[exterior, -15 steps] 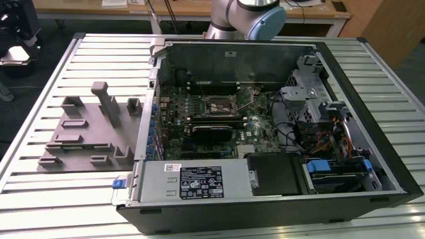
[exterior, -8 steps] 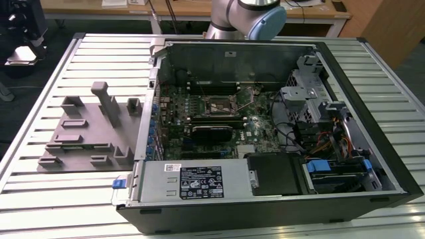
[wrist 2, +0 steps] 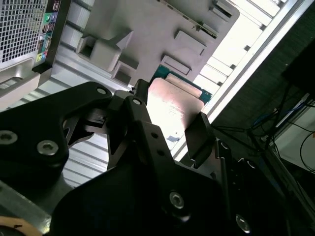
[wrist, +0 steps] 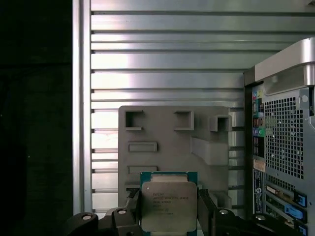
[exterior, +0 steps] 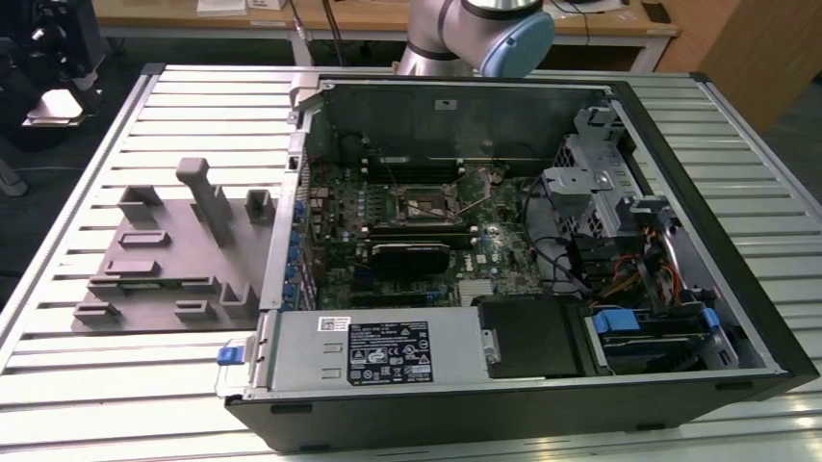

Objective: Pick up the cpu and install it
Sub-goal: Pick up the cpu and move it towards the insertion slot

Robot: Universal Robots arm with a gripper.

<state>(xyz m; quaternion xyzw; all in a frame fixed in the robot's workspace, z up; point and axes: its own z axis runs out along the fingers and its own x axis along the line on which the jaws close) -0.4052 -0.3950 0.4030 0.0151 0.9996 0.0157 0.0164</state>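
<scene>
Gripper (wrist: 169, 212): black two-finger type, closed to the width of the cpu (wrist: 168, 199) and clamping it by two opposite edges, as both wrist views show.

Cpu (wrist 2: 173, 105): square chip, silvery top plate, green rim; held clear above the grey fixture tray (wrist: 167, 132), over one edge of it.

Fixture tray: lies on the slatted aluminium table (wrist: 162, 59).

Computer case (exterior: 514, 241): open, just beside the tray; its motherboard carries the cpu socket (exterior: 430, 204).
</scene>
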